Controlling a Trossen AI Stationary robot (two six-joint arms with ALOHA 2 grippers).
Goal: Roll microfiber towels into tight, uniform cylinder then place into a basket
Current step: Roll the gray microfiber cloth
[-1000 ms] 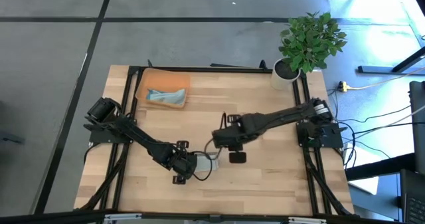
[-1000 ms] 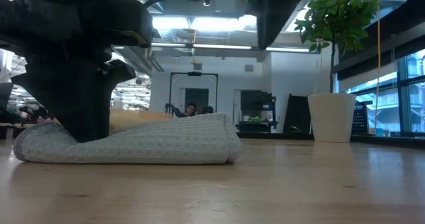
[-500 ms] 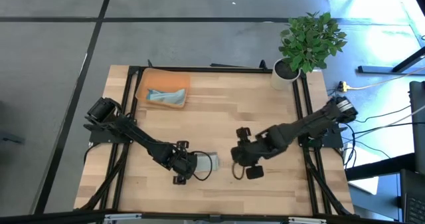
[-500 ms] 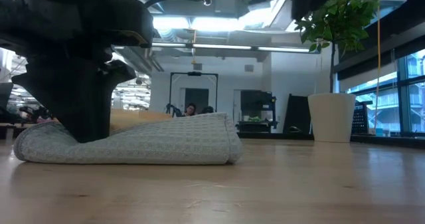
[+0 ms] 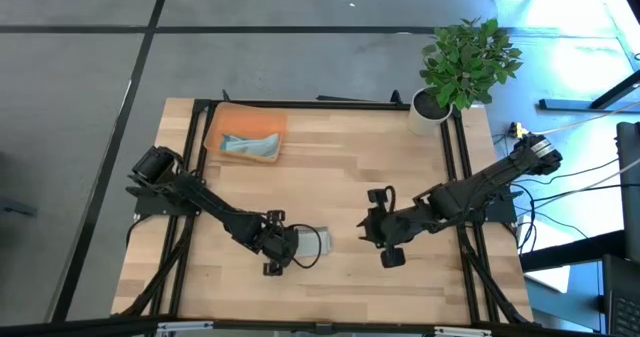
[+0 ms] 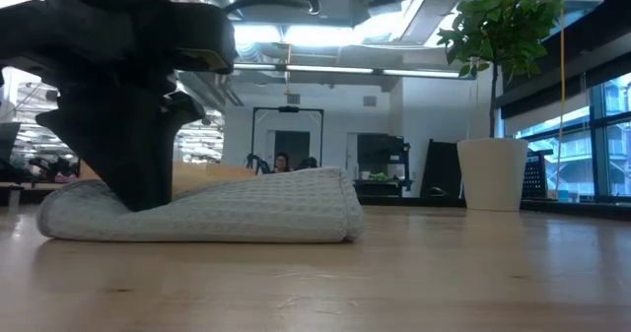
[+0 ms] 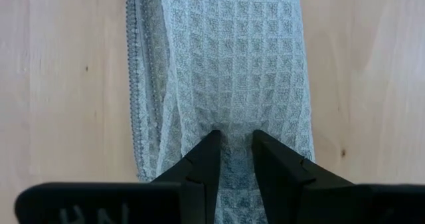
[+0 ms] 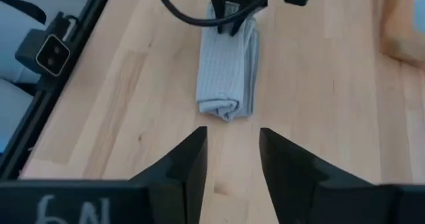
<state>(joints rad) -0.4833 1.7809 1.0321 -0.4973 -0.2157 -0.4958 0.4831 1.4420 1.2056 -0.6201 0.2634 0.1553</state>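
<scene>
one grey-green towel in left tool; one teal towel in basket.

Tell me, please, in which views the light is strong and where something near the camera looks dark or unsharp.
High view: bluish glare washes the floor beside the plant. Low view: bright ceiling lights and windows behind leave the left pincer a near-black shape over the grey towel, and the nearest tabletop is soft. Left wrist view: even light, the towel's weave crisp.
</scene>
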